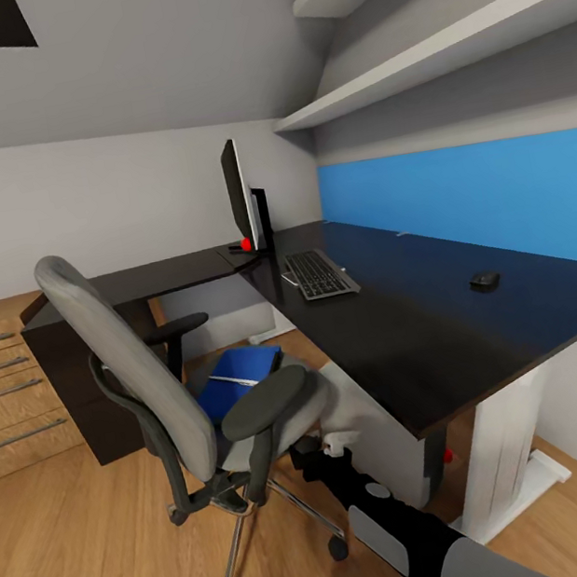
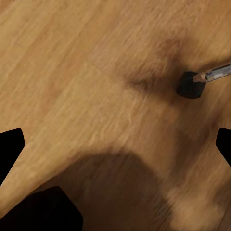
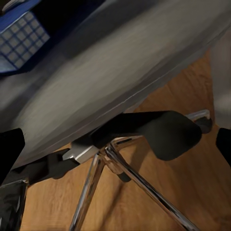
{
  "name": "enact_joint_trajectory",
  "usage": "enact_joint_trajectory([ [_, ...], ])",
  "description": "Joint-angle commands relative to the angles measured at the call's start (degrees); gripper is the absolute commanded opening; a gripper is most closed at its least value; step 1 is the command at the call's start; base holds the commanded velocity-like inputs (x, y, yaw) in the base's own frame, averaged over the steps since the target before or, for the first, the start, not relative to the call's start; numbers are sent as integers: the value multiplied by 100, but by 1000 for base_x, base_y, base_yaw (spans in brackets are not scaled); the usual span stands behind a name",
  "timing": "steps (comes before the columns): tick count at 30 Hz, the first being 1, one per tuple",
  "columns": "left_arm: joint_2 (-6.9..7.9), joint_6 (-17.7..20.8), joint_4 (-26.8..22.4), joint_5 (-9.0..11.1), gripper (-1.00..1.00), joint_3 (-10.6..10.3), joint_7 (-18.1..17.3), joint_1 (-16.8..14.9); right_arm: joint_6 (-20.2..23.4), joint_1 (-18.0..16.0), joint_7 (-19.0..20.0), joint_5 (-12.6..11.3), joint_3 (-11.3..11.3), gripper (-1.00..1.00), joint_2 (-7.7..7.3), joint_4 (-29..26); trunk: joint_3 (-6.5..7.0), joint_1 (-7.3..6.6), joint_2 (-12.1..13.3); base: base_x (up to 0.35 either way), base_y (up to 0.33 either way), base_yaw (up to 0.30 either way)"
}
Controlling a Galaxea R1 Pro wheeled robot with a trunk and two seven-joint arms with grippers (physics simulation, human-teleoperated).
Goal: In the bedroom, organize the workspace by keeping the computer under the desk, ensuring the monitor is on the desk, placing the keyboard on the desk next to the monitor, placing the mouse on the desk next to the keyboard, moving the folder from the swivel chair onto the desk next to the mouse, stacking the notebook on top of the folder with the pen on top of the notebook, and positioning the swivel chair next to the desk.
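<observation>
Folder (image 1: 239, 377) lies on the swivel chair (image 1: 155, 388) seat beside the table (image 1: 445, 318); keyboard (image 1: 318, 274), mouse (image 1: 484, 280) and monitor (image 1: 238, 195) sit on top. Both end effectors' fingers are spread apart.

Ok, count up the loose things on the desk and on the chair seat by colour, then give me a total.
Black: 2, the monitor and the mouse
Silver-grey: 1, the keyboard
Blue: 1, the folder on the swivel chair
Total: 4

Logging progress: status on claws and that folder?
Both claws open, empty. Folder on swivel chair seat. Armrest between right arm and folder.
</observation>
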Motion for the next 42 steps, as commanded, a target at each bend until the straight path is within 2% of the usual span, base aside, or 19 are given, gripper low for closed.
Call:
enact_joint_trajectory([
  [1,-4,23,-14,60,100,7,36,2,-40,-10,-36,-51,54,100,0,8,-5,-1,-3,3,2,0],
  [12,-4,23,-13,60,100,7,27,2,-44,-10,-35,-51,106,100,0,11,-5,-1,-3,1,1,47],
  [34,-4,23,-18,60,100,7,30,2,-50,-8,-29,-44,138,100,0,10,-5,-1,-3,0,0,232],
  [36,-4,23,-15,60,100,6,30,2,-51,-5,-30,-43,186,100,0,9,-5,-1,-3,0,0,247],
  [38,-4,23,-15,60,100,5,30,2,-61,-5,-33,-41,389,100,0,6,-5,-1,-3,0,0,247],
  [42,-4,23,-15,60,100,5,31,2,-68,-2,-34,-39,591,100,0,4,-5,-1,-3,0,0,247],
])
